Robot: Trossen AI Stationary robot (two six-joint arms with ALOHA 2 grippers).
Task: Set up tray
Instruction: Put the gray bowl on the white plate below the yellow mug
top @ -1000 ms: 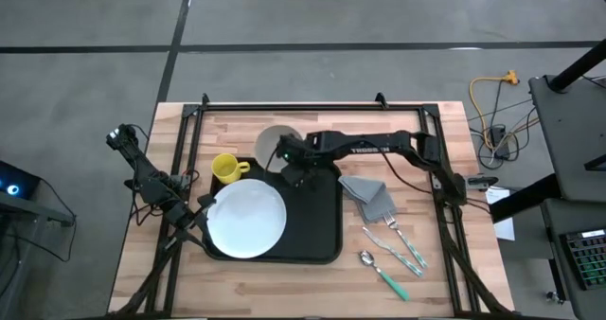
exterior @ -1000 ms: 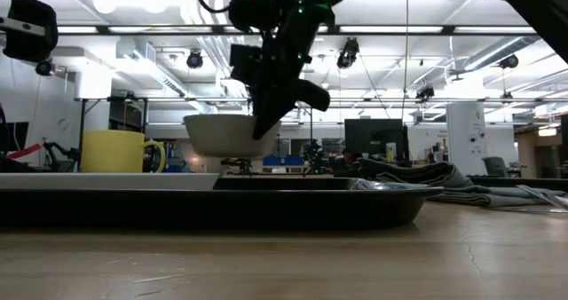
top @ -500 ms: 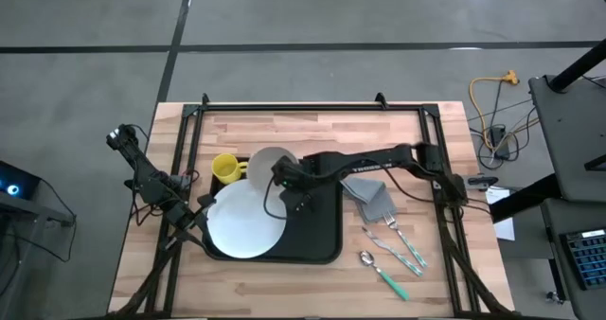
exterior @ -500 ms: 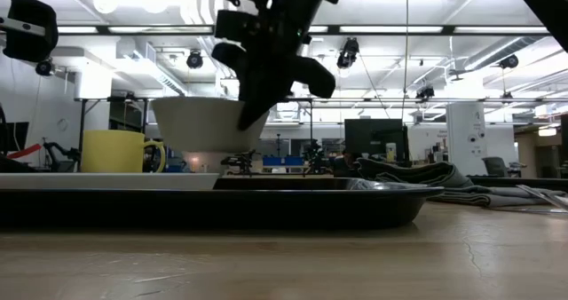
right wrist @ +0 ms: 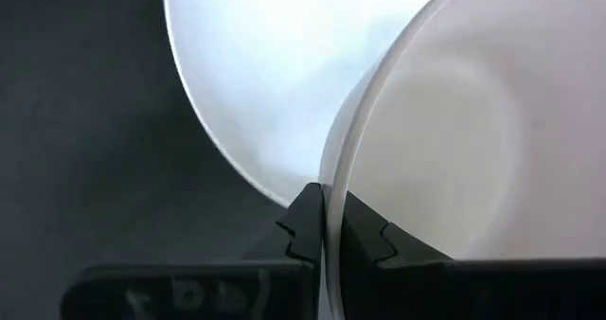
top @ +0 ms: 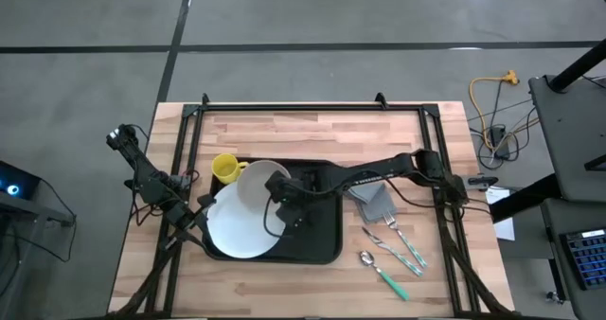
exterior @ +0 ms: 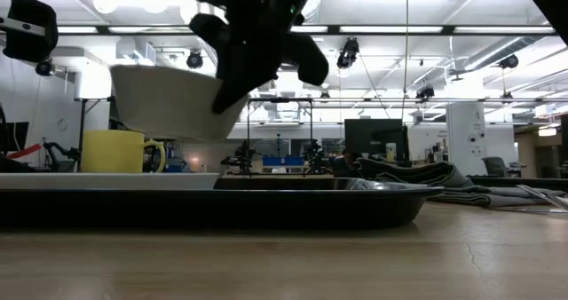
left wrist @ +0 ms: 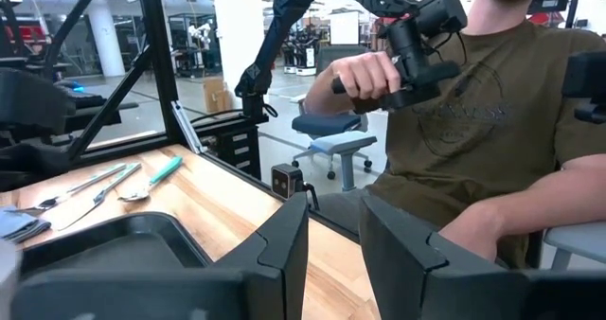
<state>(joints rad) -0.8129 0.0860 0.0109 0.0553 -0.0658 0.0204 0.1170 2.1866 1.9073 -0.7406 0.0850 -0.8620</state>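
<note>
The black tray [top: 320, 227] lies mid-table with the round white plate [top: 237, 235] on its left part. My right gripper [top: 281, 189] is shut on a white bowl [top: 258, 180] and holds it in the air over the plate's far right part. In the low view the bowl [exterior: 169, 100] is well above the plate [exterior: 106, 181] and tray [exterior: 293, 202]. The right wrist view shows the bowl [right wrist: 473, 140] over the plate [right wrist: 256, 64]. My left gripper [left wrist: 336, 235] waits open by the tray's left edge, touching nothing. My right gripper pinches the bowl's rim [right wrist: 324, 202] on the side toward the table's right, one finger [right wrist: 305, 227] outside the wall and one [right wrist: 365, 233] inside. The fingers come slanting down from the right. The bowl is lifted clear, mouth up, above the plate.
A yellow mug [top: 224, 168] stands in the tray's far left corner. Right of the tray lie a folded grey napkin [top: 371, 199], a fork, a knife [top: 400, 241] and a green-handled spoon [top: 381, 269]. A seated person [left wrist: 473, 121] is beyond the table.
My right gripper has carried the bowl from the tray's far edge toward the near left, out over the plate, and the bowl now hangs higher than it did. The gripper stayed shut on the rim throughout.
</note>
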